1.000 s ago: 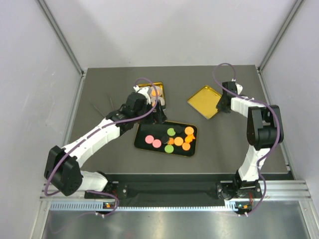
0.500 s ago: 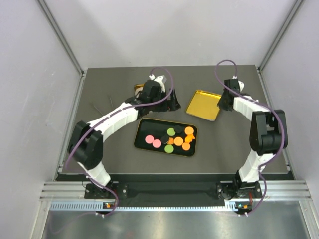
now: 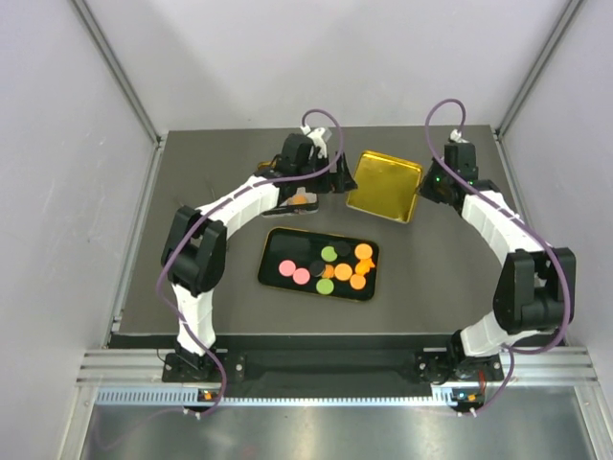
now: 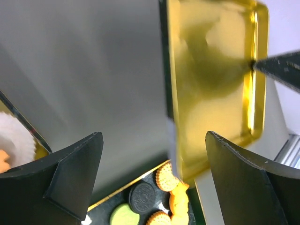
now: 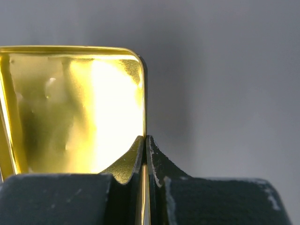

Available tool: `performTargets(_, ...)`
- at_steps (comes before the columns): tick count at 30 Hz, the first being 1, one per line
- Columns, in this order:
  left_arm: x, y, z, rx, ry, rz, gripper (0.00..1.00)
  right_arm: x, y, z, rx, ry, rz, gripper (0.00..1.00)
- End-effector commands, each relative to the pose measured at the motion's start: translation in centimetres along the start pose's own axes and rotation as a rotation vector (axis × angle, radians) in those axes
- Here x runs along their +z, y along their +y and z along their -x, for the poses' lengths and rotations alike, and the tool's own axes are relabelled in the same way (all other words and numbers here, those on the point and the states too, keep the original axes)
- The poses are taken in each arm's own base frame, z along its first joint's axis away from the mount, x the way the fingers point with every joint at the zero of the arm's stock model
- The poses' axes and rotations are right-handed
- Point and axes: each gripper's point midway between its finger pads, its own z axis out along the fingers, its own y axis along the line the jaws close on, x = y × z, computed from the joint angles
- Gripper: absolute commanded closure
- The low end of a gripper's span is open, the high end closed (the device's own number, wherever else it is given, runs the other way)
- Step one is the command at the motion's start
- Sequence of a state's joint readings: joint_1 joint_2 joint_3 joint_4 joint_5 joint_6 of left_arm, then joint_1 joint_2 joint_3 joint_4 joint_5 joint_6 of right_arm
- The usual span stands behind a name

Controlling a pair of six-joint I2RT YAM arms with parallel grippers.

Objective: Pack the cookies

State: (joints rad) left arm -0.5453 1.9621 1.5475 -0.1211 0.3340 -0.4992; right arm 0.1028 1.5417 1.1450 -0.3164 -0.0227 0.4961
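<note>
- Since half a second ago, the left arm has reached farther toward the back of the table (image 3: 211, 182), and the gold lid (image 3: 383, 185) has turned and been lifted off the table.
- Left gripper (image 4: 153, 138): its fingers are spread wide and hold nothing. In the left wrist view, the lid's near long edge lies between them. Whether it touches the lid, I cannot tell.
- Right gripper (image 5: 146, 142): its fingers are pressed together on the lid's thin rim, about midway along one side. The pinch shows clearly in the right wrist view, and its dark tip also shows at the lid's far edge in the left wrist view.
- The lid is held up above the table with its shiny inside facing up, to the right of the left gripper.
- A gold tin (image 4: 26, 125) sits under the left arm's wrist, mostly hidden in the top view. A white paper cup (image 4: 14, 136) with an orange cookie in it shows at its edge.
- The black tray (image 3: 283, 244) sits nearer the arm bases, apart from the lid. It holds the loose cookies (image 3: 343, 272): pink, green, orange and dark ones, some overlapping.
</note>
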Motion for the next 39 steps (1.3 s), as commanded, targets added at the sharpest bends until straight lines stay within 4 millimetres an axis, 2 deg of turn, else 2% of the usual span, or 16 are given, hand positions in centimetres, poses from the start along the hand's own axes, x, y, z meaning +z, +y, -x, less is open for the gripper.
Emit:
performTargets(1,-0.3,-2.8,3.8,0.055,-0.092,-0.142,0.05,-2.3,3.2,0.9,-0.021,-0.027,0.142,1.0)
performTargets(9,-0.7,-3.6,4.7,-0.006,-0.118,-0.241,0.09,-3.5,6.9,-0.3,-0.054,-0.005,0.265,1.0)
performTargets(12,-0.7,-3.7,4.6,-0.034,-0.109,-0.276,0.21,-3.5,8.1,-1.0,-0.077,0.0,0.272,1.0)
performTargets(15,-1.3,-3.6,4.6,-0.04,-0.111,-0.262,0.49,-3.4,9.0,-1.7,-0.098,0.009,0.28,1.0)
performTargets(16,-1.5,-3.3,4.6,-0.044,-0.111,-0.254,0.57,-3.3,9.2,-1.8,-0.109,0.007,0.283,0.95)
performTargets(17,-1.8,-3.1,4.7,-0.049,-0.113,-0.241,0.74,-3.3,9.3,-1.9,-0.136,0.004,0.283,0.89)
performTargets(18,-2.3,-3.2,5.2,-0.047,-0.122,-0.232,0.82,-3.2,9.6,-2.2,-0.168,-0.01,0.27,0.77)
performTargets(19,-2.7,-2.8,5.7,-0.054,-0.133,-0.213,0.88,-3.2,9.6,-2.1,-0.193,-0.025,0.251,0.56)
performTargets(21,-3.4,-2.4,6.6,-0.071,-0.139,-0.168,1.0,-3.8,9.9,-1.8,-0.269,-0.09,0.206,0.41)
performTargets(22,-3.6,-1.2,6.9,-0.09,-0.145,-0.101,1.0,-4.6,10.4,-1.5,-0.298,-0.122,0.214,0.3)
performTargets(23,-3.8,-0.3,6.3,-0.115,-0.111,-0.054,1.0,-5.0,11.4,-1.8,-0.357,-0.154,0.226,0.25)
performTargets(25,-4.3,0.4,7.5,-0.14,-0.116,-0.023,1.0,-6.2,12.4,-1.9,-0.416,-0.199,0.249,0.16)
performTargets(27,-4.7,0.8,7.8,-0.181,-0.094,0.003,1.0,-7.8,15.2,-2.8,-0.542,-0.267,0.323,0.11)
performTargets(32,-5.5,1.8,8.5,-0.251,-0.094,0.05,1.0,-10.5,19.7,-7.0,-0.858,-0.358,0.41,0.07)
performTargets(35,-5.9,1.9,8.5,-0.293,-0.078,0.027,1.0,-10.8,21.4,-9.5,-1.005,-0.398,0.394,0.05)
performTargets(39,-6.6,1.7,8.3,-0.31,-0.068,0.015,1.0,-9.9,22.2,-11.1,-1.115,-0.434,0.315,0.04)
